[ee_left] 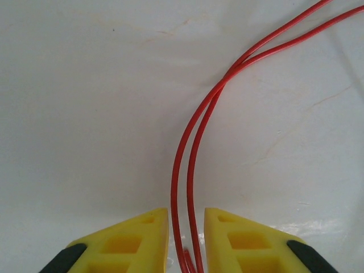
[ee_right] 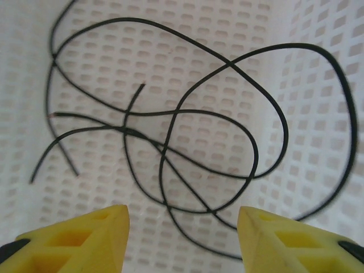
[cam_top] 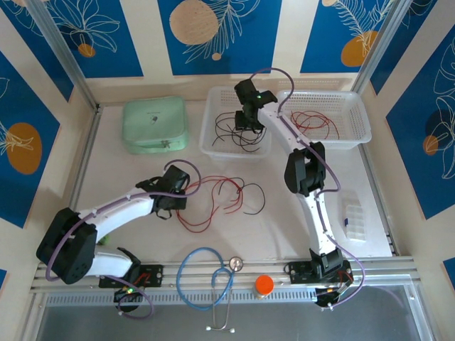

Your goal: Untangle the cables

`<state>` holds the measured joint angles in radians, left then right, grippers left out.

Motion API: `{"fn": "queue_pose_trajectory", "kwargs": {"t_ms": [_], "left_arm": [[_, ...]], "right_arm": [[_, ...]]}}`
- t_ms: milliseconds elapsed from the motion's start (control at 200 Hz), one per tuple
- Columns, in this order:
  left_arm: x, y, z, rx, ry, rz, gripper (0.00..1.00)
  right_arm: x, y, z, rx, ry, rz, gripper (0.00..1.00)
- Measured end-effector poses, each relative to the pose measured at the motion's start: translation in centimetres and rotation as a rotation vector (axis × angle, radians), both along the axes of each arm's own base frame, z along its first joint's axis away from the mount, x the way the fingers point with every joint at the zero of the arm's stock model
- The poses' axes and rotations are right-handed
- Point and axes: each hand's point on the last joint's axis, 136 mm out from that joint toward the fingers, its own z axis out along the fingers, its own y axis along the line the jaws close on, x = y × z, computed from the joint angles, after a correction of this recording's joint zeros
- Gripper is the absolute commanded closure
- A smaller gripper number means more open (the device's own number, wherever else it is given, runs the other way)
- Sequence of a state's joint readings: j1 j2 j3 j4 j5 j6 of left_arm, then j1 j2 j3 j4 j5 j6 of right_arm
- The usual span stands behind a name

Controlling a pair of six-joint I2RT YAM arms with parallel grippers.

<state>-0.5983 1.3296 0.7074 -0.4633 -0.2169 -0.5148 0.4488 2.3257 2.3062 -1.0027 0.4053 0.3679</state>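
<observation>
**Top view.** You are looking down on the left gripper (cam_top: 173, 193), which is sitting low over the white table (cam_top: 128, 177) at the edge of a loose tangle of cables (cam_top: 222, 197), red and black.

**Left wrist view.** Two red strands (ee_left: 190, 148) are running side by side between the yellow fingers (ee_left: 142, 239). The fingers are standing close on either side, and you cannot tell whether they are pinching the strands.

**Right wrist view.** The right gripper (ee_right: 182, 213) is hovering over the left basket (cam_top: 208, 135) with its jaws spread and nothing between them. Black cables (ee_right: 170, 114) are lying in loops on the basket floor beneath it.

**Surroundings.** More red cables (cam_top: 313, 122) are lying in the right basket (cam_top: 359, 121). A green case (cam_top: 155, 126) is sitting at the far left, and a stethoscope (cam_top: 235, 263) is lying near the arm bases.
</observation>
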Motion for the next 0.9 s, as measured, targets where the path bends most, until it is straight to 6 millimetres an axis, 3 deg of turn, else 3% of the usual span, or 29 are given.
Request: {"fn": "queue_pose_trajectory", "kwargs": {"t_ms": [190, 330, 505, 670, 895], "left_arm": [[-0.6, 1.0, -1.0, 0.006, 0.023, 0.021, 0.78], [-0.4, 1.0, -0.6, -0.01, 0.011, 0.026, 0.78], [-0.3, 0.7, -0.5, -0.033, 0.01, 0.021, 0.78], [-0.2, 0.5, -0.7, -0.036, 0.015, 0.02, 0.78], [-0.3, 0.7, -1.7, -0.018, 0.043, 0.025, 0.78]], "right_arm": [[-4.1, 0.9, 6.7, 0.04, -0.106, 0.048, 0.48], [-7.0, 0.6, 9.7, 0.079, -0.163, 0.061, 0.48], [-9.2, -0.8, 9.2, 0.087, -0.154, 0.039, 0.48], [-10.2, -1.5, 7.9, 0.083, -0.129, 0.024, 0.48], [-11.4, -2.2, 7.9, 0.095, -0.134, 0.008, 0.48]]}}
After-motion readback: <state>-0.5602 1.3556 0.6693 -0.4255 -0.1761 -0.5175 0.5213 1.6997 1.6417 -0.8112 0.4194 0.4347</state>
